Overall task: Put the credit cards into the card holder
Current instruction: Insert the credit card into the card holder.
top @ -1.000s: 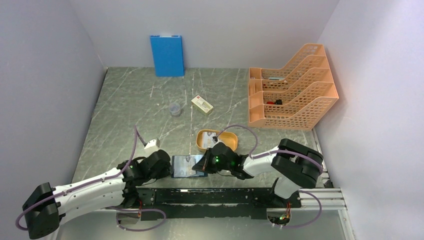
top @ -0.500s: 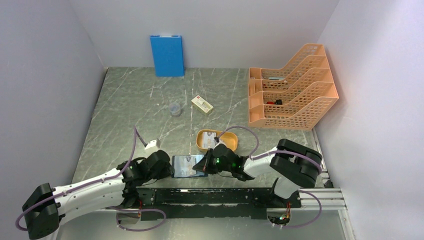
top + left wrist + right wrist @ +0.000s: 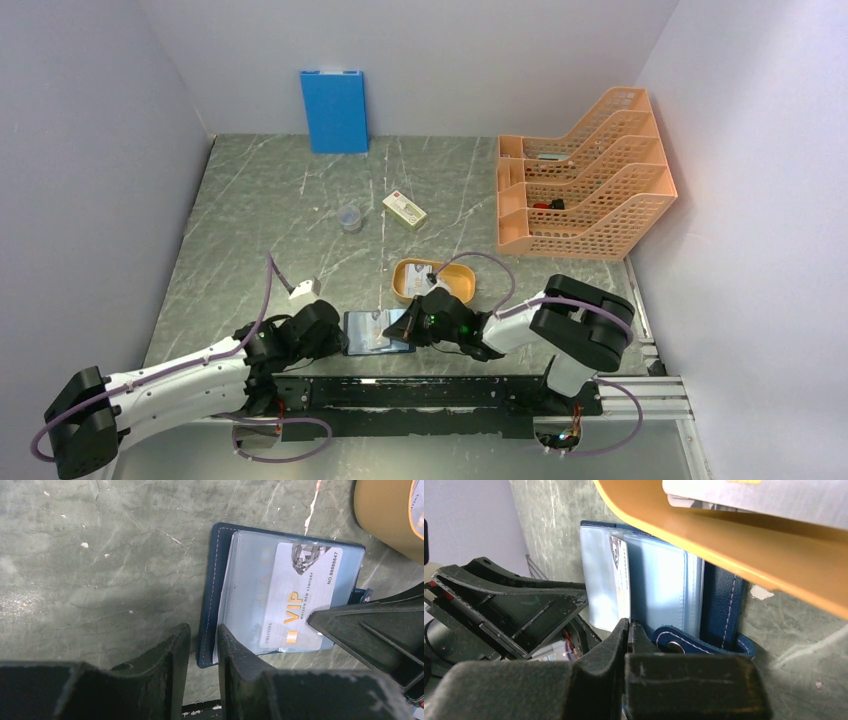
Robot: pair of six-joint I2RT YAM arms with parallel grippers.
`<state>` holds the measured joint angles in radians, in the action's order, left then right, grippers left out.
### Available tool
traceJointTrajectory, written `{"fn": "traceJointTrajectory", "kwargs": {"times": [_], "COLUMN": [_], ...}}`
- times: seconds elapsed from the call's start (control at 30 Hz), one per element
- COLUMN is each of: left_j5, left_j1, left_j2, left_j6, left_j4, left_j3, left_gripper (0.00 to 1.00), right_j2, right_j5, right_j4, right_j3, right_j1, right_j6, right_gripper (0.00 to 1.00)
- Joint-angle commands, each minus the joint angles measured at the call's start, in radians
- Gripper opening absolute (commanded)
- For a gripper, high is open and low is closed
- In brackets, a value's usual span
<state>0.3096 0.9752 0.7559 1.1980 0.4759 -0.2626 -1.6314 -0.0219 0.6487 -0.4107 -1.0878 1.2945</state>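
The navy card holder [image 3: 375,333] lies open near the table's front edge, its light blue sleeves facing up [image 3: 250,580]. My left gripper [image 3: 335,338] is partly open astride the holder's left navy edge [image 3: 202,637]. A whitish VIP credit card [image 3: 300,595] lies over the sleeves. My right gripper [image 3: 410,325] is shut on that card's edge [image 3: 628,627]. The snap tab [image 3: 684,642] lies beside my right fingers. More credit cards [image 3: 764,495] rest in the orange oval tray [image 3: 455,275].
The orange oval tray [image 3: 724,535] sits right behind the holder. A cream box [image 3: 404,210] and a small clear cup [image 3: 349,217] lie mid-table. A blue folder [image 3: 334,110] stands at the back wall. An orange file rack [image 3: 580,190] is at the right.
My right arm has edged slightly left toward the holder with the card. My left arm and the holder have not visibly moved.
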Motion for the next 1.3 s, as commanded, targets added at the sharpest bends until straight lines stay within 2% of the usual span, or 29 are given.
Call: {"fn": "traceJointTrajectory", "kwargs": {"times": [0.0, 0.47, 0.7, 0.83, 0.93, 1.07, 1.27], "left_j5": [-0.056, -0.063, -0.053, -0.042, -0.032, -0.028, -0.048], "left_j1": [-0.004, -0.003, -0.004, -0.004, -0.004, -0.003, -0.004], "left_j2": [0.023, 0.046, 0.044, 0.037, 0.032, 0.028, 0.044], "left_j6": [0.002, 0.005, 0.003, 0.002, 0.003, 0.004, -0.010], "left_j4": [0.066, 0.040, 0.054, 0.069, 0.077, 0.077, 0.035], "left_j3": [0.036, 0.045, 0.035, 0.024, 0.019, 0.019, 0.024], "left_gripper": [0.33, 0.33, 0.33, 0.33, 0.33, 0.32, 0.32], "right_j2": [-0.042, -0.110, -0.080, -0.050, -0.028, -0.010, -0.055], "right_j5": [0.028, -0.033, -0.040, -0.028, -0.026, -0.027, -0.076], "right_j4": [-0.019, -0.015, -0.111, -0.181, -0.218, -0.264, -0.291], "right_j3": [-0.013, -0.056, -0.099, -0.122, -0.136, -0.160, -0.230], "right_j1": [-0.004, -0.027, -0.028, -0.028, -0.029, -0.029, -0.037], "right_j6": [-0.017, -0.019, -0.074, -0.099, -0.110, -0.134, -0.186], "right_gripper": [0.00, 0.00, 0.01, 0.29, 0.41, 0.45, 0.44]}}
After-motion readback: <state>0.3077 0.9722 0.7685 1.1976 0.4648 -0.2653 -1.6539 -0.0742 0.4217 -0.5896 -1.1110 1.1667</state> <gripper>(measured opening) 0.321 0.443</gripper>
